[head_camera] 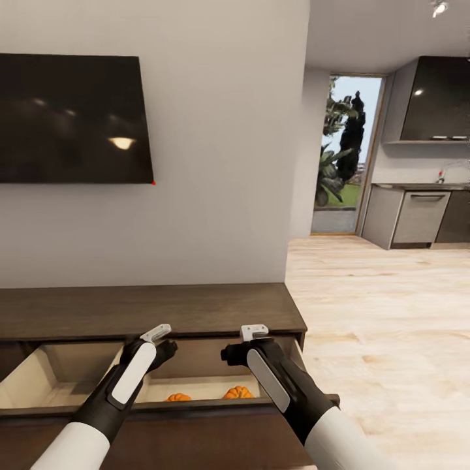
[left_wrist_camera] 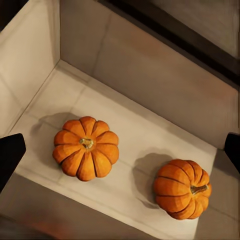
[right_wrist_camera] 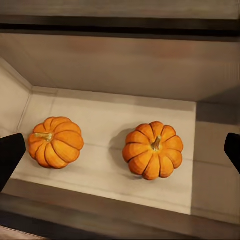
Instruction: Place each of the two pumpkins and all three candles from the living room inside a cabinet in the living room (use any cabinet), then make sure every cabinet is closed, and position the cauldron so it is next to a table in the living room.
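While both claws hover spread and empty over the long dark-brown wood cabinet (head_camera: 150,310), left claw (head_camera: 164,334) and right claw (head_camera: 253,334) side by side, two small bright-orange ribbed pumpkins (right_wrist_camera: 55,141) (right_wrist_camera: 153,150) sit apart (neither touching) on the pale floor of its open drawer (head_camera: 59,372).

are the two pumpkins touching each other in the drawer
No, in the right wrist view the two pumpkins lie apart on the pale drawer floor, with bare floor between them.
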You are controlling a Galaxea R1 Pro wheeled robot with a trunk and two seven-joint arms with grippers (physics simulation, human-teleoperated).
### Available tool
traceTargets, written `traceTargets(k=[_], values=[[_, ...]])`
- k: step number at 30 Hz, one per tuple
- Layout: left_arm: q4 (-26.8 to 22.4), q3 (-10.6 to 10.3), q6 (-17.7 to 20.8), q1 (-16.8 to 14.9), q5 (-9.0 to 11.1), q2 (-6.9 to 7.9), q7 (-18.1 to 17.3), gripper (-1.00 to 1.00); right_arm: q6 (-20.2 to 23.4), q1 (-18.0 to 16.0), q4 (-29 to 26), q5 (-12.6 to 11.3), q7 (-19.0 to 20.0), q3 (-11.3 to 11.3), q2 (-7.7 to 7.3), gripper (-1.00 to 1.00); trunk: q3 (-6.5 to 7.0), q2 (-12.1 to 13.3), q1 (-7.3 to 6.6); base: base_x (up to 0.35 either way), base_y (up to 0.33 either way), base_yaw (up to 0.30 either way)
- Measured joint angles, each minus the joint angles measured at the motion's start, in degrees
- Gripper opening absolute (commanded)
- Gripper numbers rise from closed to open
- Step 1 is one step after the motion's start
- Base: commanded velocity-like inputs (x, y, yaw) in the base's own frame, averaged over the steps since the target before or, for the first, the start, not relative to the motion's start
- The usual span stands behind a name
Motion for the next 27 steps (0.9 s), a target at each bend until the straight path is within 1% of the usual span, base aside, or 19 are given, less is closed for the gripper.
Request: traceTargets(k=[11,13,23,27], values=[[0.00,-0.08,0.00,0.01,0.00,0.00,0.00,1.00,0.00,0.00,-0.05,0.00,0.00,0.03,-0.01,1.00,2.44,0.15,-0.29,-0.006,0.003,0.000],[0.00,-0.09,0.00,0.01,0.01,0.00,0.00,1.00,-0.04,0.00,-0.07,0.01,0.00,0.06,-0.01,1.00,2.84,0.62,-0.54,-0.130,0.000,0.000],[0.00,-0.07,-0.17,0.03,-0.04,0.06,0.00,1.00,-0.07,0.00,-0.09,0.06,-0.08,0.09,-0.05,1.00,4.63,4.63,-2.72,-0.310,0.000,0.000],[-0.05,-0.16,-0.29,0.04,-0.09,0.08,-0.04,1.00,-0.55,0.00,-0.09,0.08,-0.10,0.08,-0.07,1.00,4.63,4.64,-2.72,-0.339,0.000,0.001]])
